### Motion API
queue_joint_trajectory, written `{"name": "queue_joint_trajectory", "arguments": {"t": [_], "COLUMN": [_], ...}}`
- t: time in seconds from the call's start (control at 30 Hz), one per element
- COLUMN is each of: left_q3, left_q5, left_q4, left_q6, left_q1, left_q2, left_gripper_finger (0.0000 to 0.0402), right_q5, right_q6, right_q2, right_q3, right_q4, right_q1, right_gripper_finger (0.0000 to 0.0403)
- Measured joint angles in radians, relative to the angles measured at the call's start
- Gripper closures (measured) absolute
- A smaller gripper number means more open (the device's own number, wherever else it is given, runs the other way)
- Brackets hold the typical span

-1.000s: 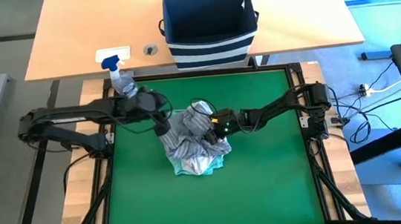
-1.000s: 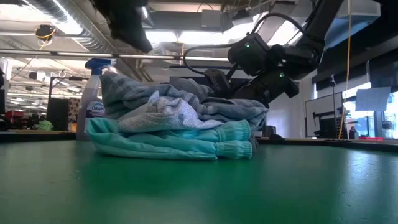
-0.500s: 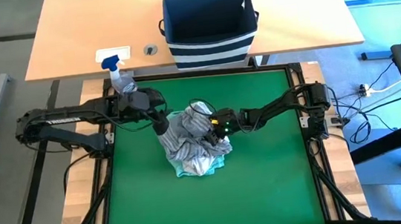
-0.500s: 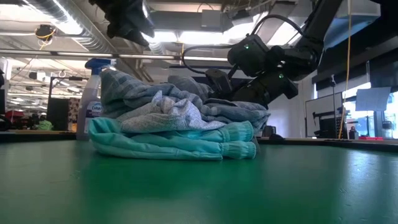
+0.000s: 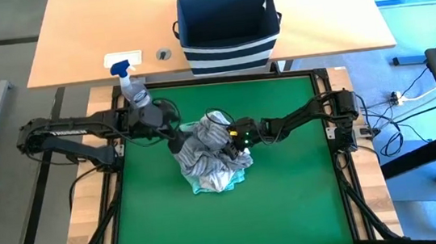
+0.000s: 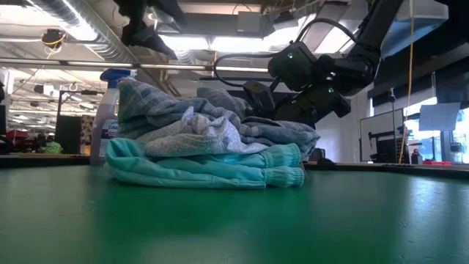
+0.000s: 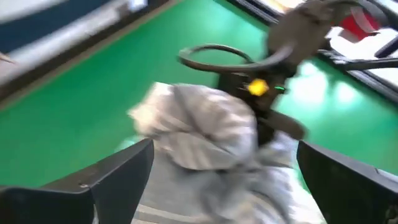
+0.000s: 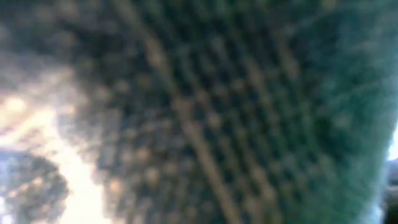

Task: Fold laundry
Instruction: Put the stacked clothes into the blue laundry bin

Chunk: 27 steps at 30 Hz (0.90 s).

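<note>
Spreading its two dark fingers point(image 7: 99, 186) wide, my left gripper point(image 5: 172, 136) is hovering over the left edge of the laundry pile point(image 5: 209, 155) with nothing between them; in the left wrist view the striped cloth is lying below the gap, untouched. My right gripper point(image 5: 232, 141) is pressing into the pile from the other side, and its fingers are buried in fabric, so I cannot tell whether they are clamped on anything; its wrist camera is showing only a blur of weave right against the lens.

From table height I am seeing the garments stacked in a loose heap: the mint-teal garment point(image 6: 212, 170) is lying at the bottom with its ribbed cuffs pointing right, the white t-shirt point(image 6: 201, 132) is bunching in the middle, and the grey-blue striped shirt point(image 6: 282, 130) is draping over the top, under the right arm.

The heap is sitting a little behind the middle of the green mat point(image 5: 291, 203). A spray bottle point(image 5: 129, 82) is standing just inside the mat's back left corner, and the navy-and-white basket point(image 5: 228, 23) is resting on the wooden table point(image 5: 79, 39) behind it.
</note>
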Motion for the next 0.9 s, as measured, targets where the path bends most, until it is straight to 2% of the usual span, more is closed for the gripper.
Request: {"name": "queue_joint_trajectory", "arguments": {"t": [0.1, 0.23, 0.3, 0.4, 0.5, 0.63, 0.8, 0.9], "left_q3": [0.0, 0.0, 0.0, -0.015, -0.085, -0.222, -0.399, -0.484], "left_q5": [0.074, 0.079, 0.073, 0.092, 0.142, 0.153, 0.131, 0.134], "left_q4": [0.023, 0.004, -0.068, -0.268, -0.342, -0.184, 0.148, 0.263], "left_q6": [-0.082, -0.246, -0.377, -0.643, -0.833, -0.964, -1.022, -1.059], "left_q1": [-0.023, -0.039, -0.046, -0.075, -0.113, -0.143, -0.133, -0.128], "left_q2": [0.0, 0.014, 0.025, 0.05, 0.069, 0.073, 0.074, 0.089], "left_gripper_finger": [0.001, 0.0009, 0.0009, 0.0012, 0.0013, 0.0013, 0.0014, 0.0014], "right_q5": [-0.003, -0.009, -0.01, -0.016, -0.018, -0.02, -0.022, -0.028], "right_q6": [-0.005, -0.016, -0.019, -0.021, -0.021, -0.027, -0.031, -0.039], "right_q2": [0.0, 0.0, 0.0, 0.0, 0.0, 0.001, 0.001, 0.001], "right_q3": [0.0, 0.0, 0.0, 0.0, 0.0, 0.0, 0.0, 0.0], "right_q4": [0.0, 0.001, 0.002, 0.002, 0.003, 0.007, 0.007, 0.007], "right_q1": [0.0, 0.0, 0.0, 0.0, 0.0, 0.0, 0.0, 0.0], "right_gripper_finger": [0.0234, 0.0234, 0.0234, 0.0234, 0.0234, 0.0234, 0.0234, 0.0234]}}
